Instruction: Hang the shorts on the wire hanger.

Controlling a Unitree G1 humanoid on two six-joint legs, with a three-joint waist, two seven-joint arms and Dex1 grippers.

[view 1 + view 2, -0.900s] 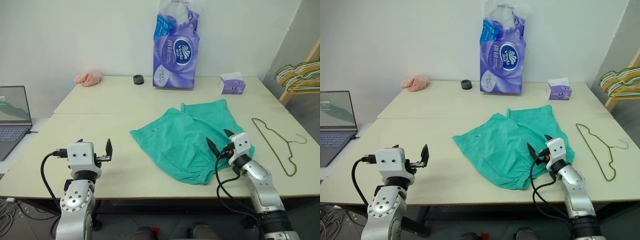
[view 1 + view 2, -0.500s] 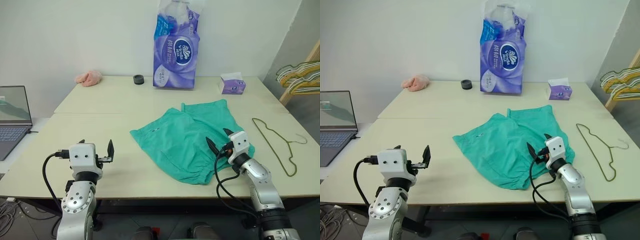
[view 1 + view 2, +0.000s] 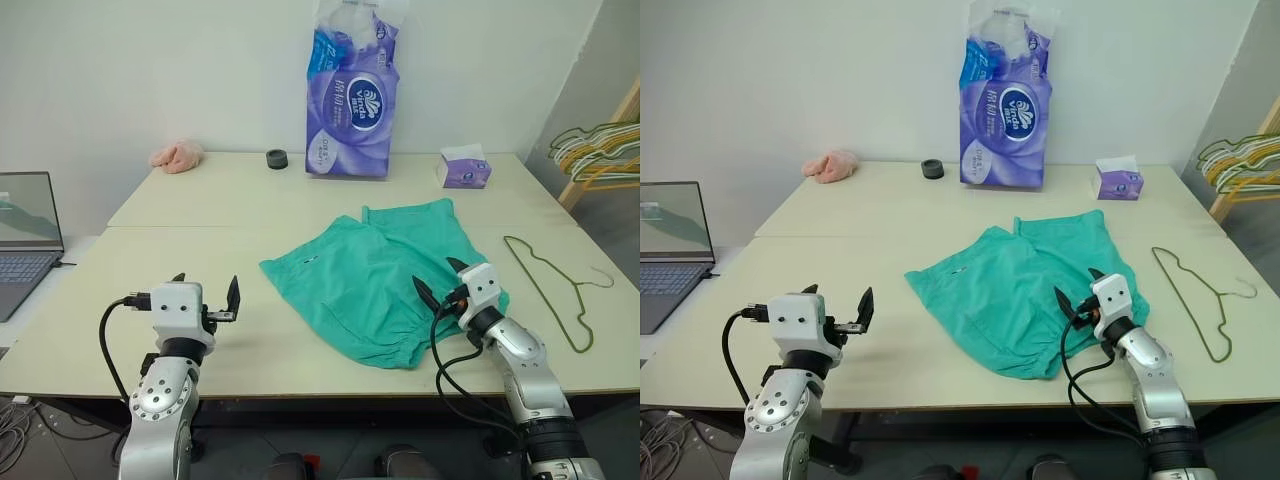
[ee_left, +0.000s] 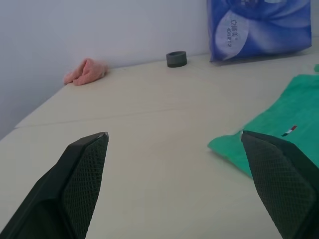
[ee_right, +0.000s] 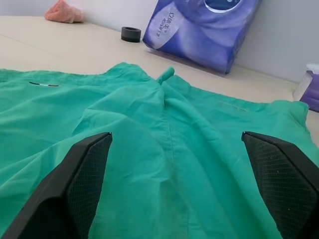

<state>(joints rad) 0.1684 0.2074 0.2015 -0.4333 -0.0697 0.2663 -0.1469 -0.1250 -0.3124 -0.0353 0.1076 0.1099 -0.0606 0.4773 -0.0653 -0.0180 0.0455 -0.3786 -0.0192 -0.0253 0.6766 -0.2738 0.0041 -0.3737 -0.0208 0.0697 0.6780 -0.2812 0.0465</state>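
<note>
Shorts point(image 3: 383, 285) lie flat mid-table, crumpled; the wire hanger point(image 3: 548, 288) lies flat well to the robot's right of them, not touching. Right gripper point(image 3: 438, 282) sits over the shorts' near right edge w/ fingers spread wide, nothing held; left gripper point(image 3: 205, 295) is off the shorts' left corner over bare table, also spread and empty. Risks, as I judge: a pinch here may catch only one fabric layer (or a fold), so the cloth slips or drags, and dragging toward the hanger could shove that thin wire off the table edge. Wire lying flat = hard to pick up.
</note>
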